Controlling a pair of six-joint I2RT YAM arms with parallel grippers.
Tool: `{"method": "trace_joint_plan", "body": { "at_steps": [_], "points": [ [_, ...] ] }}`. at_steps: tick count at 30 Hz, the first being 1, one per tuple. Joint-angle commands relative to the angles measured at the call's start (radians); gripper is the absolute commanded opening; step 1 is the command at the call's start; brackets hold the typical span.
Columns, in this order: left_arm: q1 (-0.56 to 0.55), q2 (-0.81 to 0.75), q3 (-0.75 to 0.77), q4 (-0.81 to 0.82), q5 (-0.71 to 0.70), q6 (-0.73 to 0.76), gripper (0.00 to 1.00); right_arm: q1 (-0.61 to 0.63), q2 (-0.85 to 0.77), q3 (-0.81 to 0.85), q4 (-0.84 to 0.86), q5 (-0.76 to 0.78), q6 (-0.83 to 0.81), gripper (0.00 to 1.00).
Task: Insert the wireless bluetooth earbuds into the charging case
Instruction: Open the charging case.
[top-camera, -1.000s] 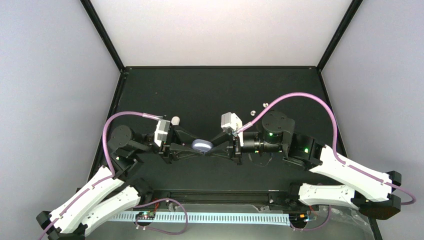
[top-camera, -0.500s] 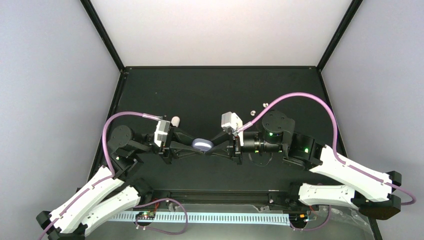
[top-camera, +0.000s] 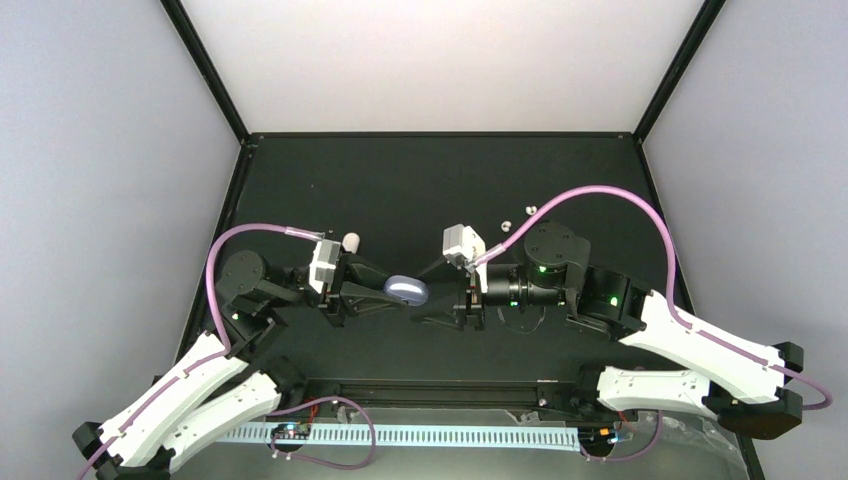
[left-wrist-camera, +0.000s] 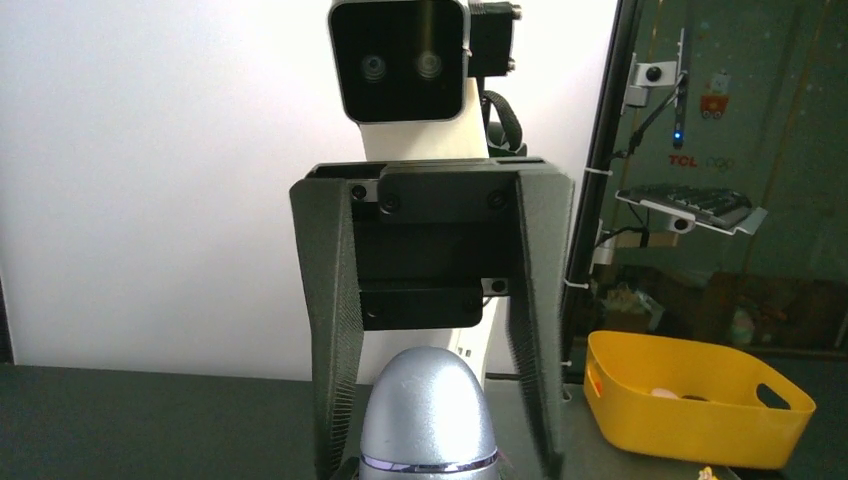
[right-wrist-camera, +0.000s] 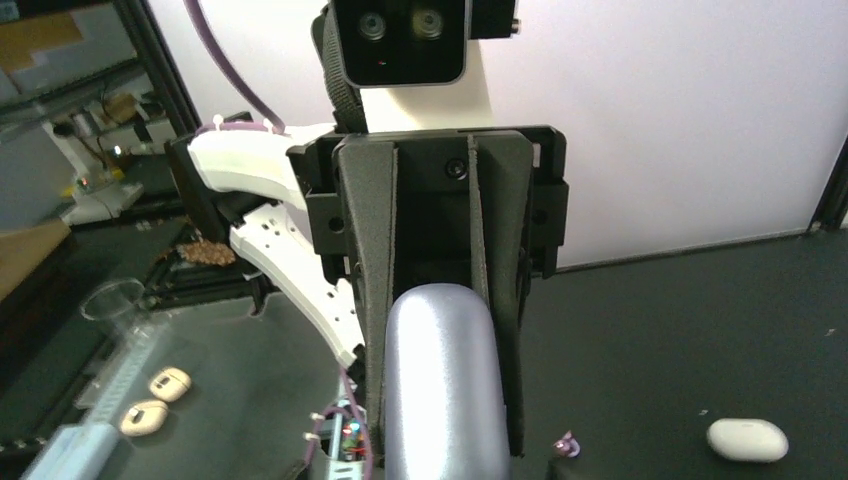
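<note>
top view, left tool (top-camera: 400, 293): pinching the purple charging case (top-camera: 408, 290) near the middle of the tabletop (top-camera: 420, 190).
top view, right tool (top-camera: 420, 301): sitting spread just right of the case, straddling its end, apparently not gripping.
top view, white earbuds (top-camera: 505, 224): two lying far right, well apart from the case; not finding the purple ones.
top view, white case (top-camera: 351, 241): lying just far of the left tool.
left wrist view: right tool's fingers (left-wrist-camera: 335, 330) standing wide either side of the case; seam showing, lid looking shut.
right wrist view: left tool's fingers (right-wrist-camera: 372, 300) pressing both flanks of the case.
step, my read: getting the lid open.
doing it well: left clamping below the seam only; right catching the lid edge and hinging up slowly, so the case isn't twisting out.
</note>
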Motion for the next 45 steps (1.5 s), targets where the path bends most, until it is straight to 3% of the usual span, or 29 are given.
{"method": "trace_joint_plan", "body": {
  "at_steps": [1,3,7,31,45],
  "points": [
    [-0.001,-0.009,0.014,0.000,-0.031,0.022,0.02,0.002,-0.024,0.029,-0.006,0.034,-0.003,0.68],
    [0.000,-0.015,0.008,0.000,-0.039,0.025,0.01,0.003,-0.030,0.027,-0.005,0.056,0.002,0.82],
    [-0.001,-0.018,0.002,0.005,-0.040,0.023,0.01,0.002,-0.033,0.019,0.011,0.105,0.017,0.90],
    [-0.003,-0.044,-0.022,0.002,-0.001,0.034,0.02,0.002,-0.053,-0.003,0.073,0.429,0.084,0.90],
    [-0.002,-0.074,-0.039,-0.040,-0.084,0.050,0.02,0.002,-0.097,-0.018,0.098,0.394,0.091,0.90]
  ]
}}
